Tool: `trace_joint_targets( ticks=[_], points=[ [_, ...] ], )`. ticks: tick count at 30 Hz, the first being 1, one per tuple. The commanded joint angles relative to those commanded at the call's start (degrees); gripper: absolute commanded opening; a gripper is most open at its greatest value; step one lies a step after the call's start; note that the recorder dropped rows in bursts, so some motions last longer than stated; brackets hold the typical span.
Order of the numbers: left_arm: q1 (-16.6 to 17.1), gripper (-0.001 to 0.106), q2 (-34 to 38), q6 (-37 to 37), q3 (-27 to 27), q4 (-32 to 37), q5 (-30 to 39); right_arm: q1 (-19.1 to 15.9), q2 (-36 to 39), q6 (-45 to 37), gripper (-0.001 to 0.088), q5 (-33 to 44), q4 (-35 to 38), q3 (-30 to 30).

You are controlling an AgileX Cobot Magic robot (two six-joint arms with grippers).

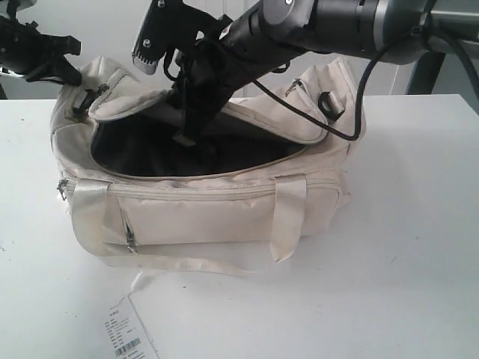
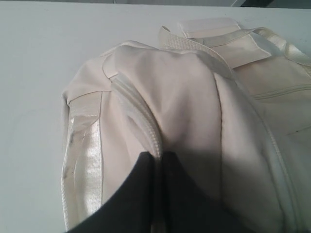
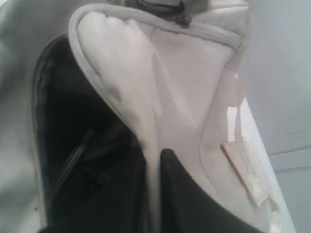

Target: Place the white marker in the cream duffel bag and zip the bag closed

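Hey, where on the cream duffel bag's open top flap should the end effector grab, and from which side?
Likely the piped free edge of the top flap, coming from the open mouth of the cream duffel bag. The flap is lifted clear of the dark lining, so one finger can go under the rim and one over; elsewhere it is broad, slack fabric.

I see a white bench (image 1: 419,247), cream duffel bag (image 1: 202,217) resting on its middle, barcode paper tag (image 1: 129,333) lying flat near the bag's front corner
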Motion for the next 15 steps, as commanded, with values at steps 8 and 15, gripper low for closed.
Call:
trace_joint_targets(
  ticks=[8,15],
  points=[
    [0.0,0.0,0.0,0.1,0.0,-0.2,0.2,0.0,-2.2,0.5,0.0703,11.8,-1.8,0.0],
    [0.0,0.0,0.0,1.0,0.0,-0.2,1.1,0.3,-8.0,1.7,0.0672,6.4,11.2,0.0]
  ],
)
